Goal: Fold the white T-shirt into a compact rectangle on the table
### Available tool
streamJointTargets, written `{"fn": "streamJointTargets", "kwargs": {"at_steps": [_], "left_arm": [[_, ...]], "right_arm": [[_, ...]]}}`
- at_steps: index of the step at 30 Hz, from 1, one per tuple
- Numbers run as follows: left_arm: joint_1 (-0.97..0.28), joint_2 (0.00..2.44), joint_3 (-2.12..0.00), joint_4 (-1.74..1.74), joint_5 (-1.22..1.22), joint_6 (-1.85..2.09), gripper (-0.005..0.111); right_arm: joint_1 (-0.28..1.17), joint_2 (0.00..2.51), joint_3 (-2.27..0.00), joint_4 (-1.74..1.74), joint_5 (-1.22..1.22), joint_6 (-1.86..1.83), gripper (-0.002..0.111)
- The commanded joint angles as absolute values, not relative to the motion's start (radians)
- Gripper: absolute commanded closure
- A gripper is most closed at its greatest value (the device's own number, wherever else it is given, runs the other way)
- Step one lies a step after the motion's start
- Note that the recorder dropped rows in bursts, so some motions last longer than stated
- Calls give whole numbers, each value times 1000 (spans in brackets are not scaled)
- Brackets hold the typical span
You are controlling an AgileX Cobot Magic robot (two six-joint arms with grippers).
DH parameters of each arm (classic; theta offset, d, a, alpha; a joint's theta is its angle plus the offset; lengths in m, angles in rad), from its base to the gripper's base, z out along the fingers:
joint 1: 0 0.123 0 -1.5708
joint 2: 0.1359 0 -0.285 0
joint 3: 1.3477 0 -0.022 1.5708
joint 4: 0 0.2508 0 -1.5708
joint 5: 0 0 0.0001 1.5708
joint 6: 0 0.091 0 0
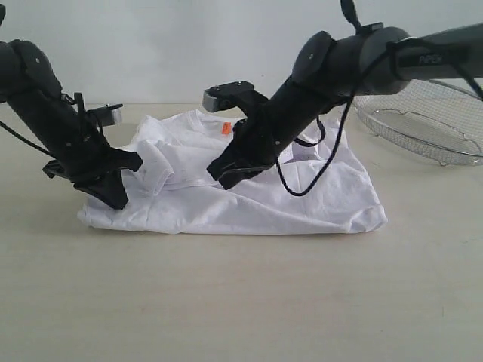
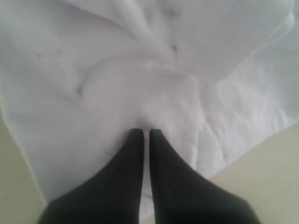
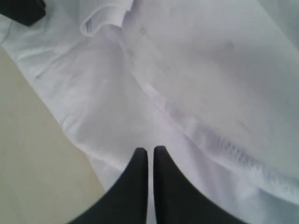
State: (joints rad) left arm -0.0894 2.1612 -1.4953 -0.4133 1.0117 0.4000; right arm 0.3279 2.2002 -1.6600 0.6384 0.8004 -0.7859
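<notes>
The white T-shirt (image 1: 302, 197) lies spread and rumpled on the table (image 1: 241, 302), its orange neck tag (image 1: 226, 129) showing at the far side. My left gripper (image 1: 117, 197) is down at the shirt's left edge, beside a curled sleeve (image 1: 155, 170). In the left wrist view its fingertips (image 2: 145, 133) are pinched together on a bunched ridge of the T-shirt (image 2: 140, 70). My right gripper (image 1: 225, 179) is moving above the shirt's middle. Its fingertips (image 3: 150, 150) are shut on nothing, just above the T-shirt (image 3: 210, 70), close to a stitched hem (image 3: 224, 144).
A round wire-mesh basket (image 1: 430, 124) stands at the back right, behind the right arm. A black cable (image 1: 302, 177) loops from that arm over the shirt. Bare table (image 3: 32, 140) lies along the shirt's edge (image 2: 261, 163).
</notes>
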Motion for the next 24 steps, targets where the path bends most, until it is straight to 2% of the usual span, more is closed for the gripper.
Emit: {"fn": "streamJointTargets", "kwargs": {"at_steps": [1, 6, 12, 18, 24], "left_arm": [[-92, 2211, -1491, -434, 1019, 402, 102], [-92, 2225, -1491, -437, 997, 404, 102], [-92, 2225, -1491, -458, 997, 404, 102], [-92, 2225, -1491, -459, 1003, 407, 102], [-92, 2225, -1491, -459, 1021, 407, 102]], "right_arm": [[350, 2278, -1811, 484, 870, -634, 109], [350, 2335, -1886, 454, 954, -619, 109], [350, 2371, -1886, 447, 923, -615, 109], [348, 2374, -1891, 437, 722, -612, 109], [332, 2410, -2001, 407, 591, -587, 109]]}}
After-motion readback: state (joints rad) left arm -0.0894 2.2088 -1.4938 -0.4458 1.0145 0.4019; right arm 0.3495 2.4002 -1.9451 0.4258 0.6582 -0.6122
